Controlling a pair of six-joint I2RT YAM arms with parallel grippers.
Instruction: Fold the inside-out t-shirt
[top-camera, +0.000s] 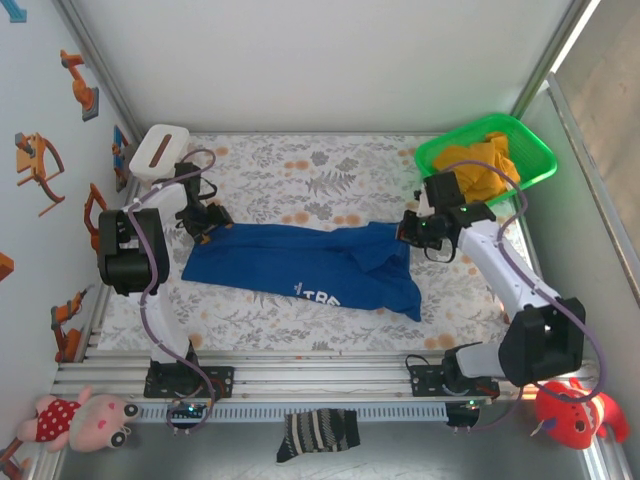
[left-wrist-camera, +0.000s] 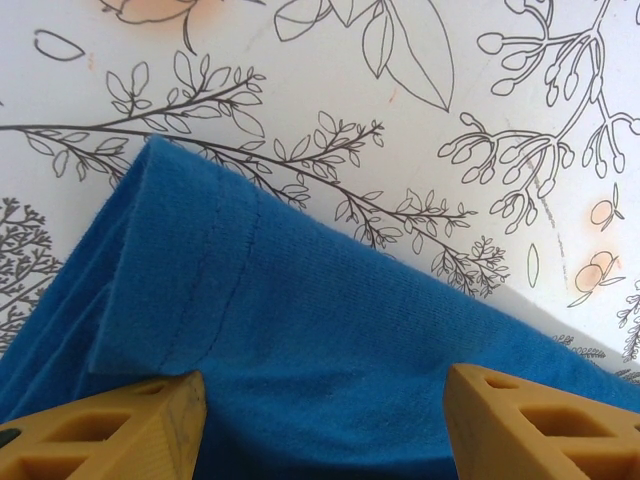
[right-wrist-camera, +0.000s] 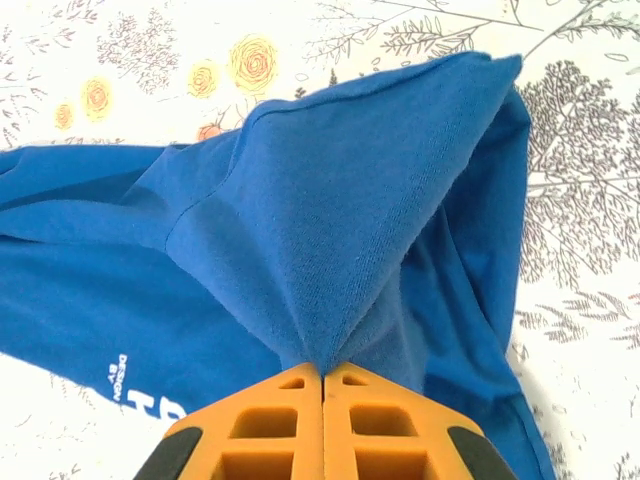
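Inside-out t-shirt (top-camera: 300, 265) could slew or bunch if pulled now. At its left end the left gripper (left-wrist-camera: 320, 425) stands wide over the hem (left-wrist-camera: 215, 290), gripping nothing. The right gripper (right-wrist-camera: 322, 375) is clamped on a small peak of cloth that might slip free. Royal blue and rumpled, it lies stretched across the middle of the table (top-camera: 300, 160), white lettering (top-camera: 318, 296) showing.

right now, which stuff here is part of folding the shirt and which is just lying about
Job: royal-blue cloth t-shirt; right hand, shut on it; left hand, open.
Lying about: green plastic basket, yellow-orange garment, white box, striped sock, pink plush toy, red plush toy.
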